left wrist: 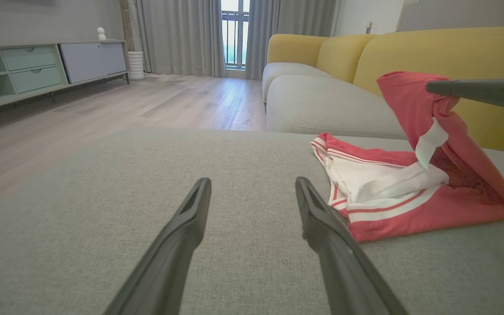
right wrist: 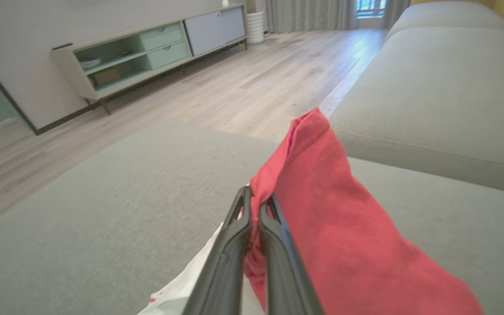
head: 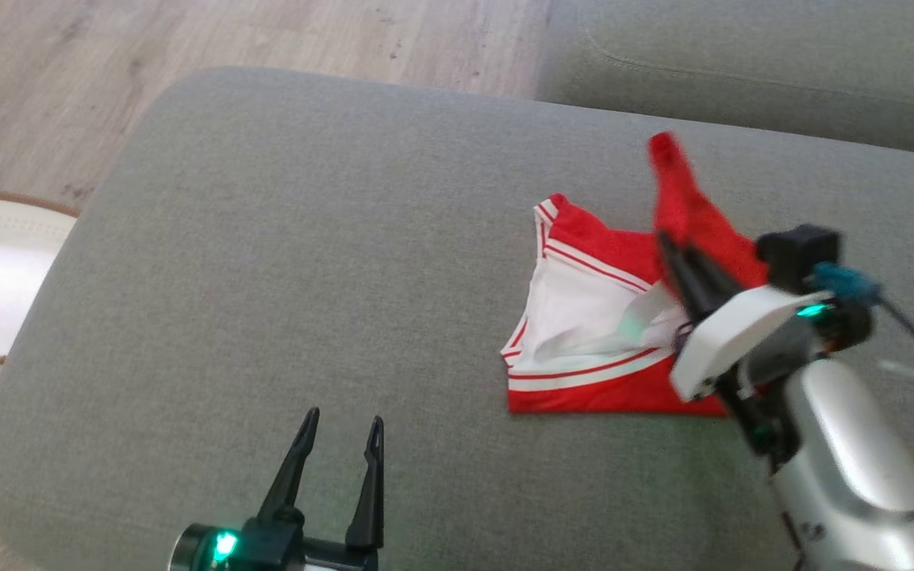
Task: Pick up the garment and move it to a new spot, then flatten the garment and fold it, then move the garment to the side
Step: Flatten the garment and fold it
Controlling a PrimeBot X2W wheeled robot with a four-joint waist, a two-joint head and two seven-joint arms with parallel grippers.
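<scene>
**Fig.: right gripper [head: 666,240] clamped on garment [head: 584,317]**

Red-&-white garment lay on right part of grey cushion [head: 266,238], one red edge pinched & lifted. The left gripper [head: 345,419] hovered nr front edge, fingers apart, well clear of cloth.

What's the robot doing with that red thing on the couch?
The robot's right end effector is shut on one edge of a red and white fabric garment, holding that part up in the air. The rest lies mostly flat on the grey fabric sofa cushion. Its left end effector is open and holds nothing, hovering over bare cushion on the robot's left of the garment. The garment is flattened but not fully folded yet.
</scene>
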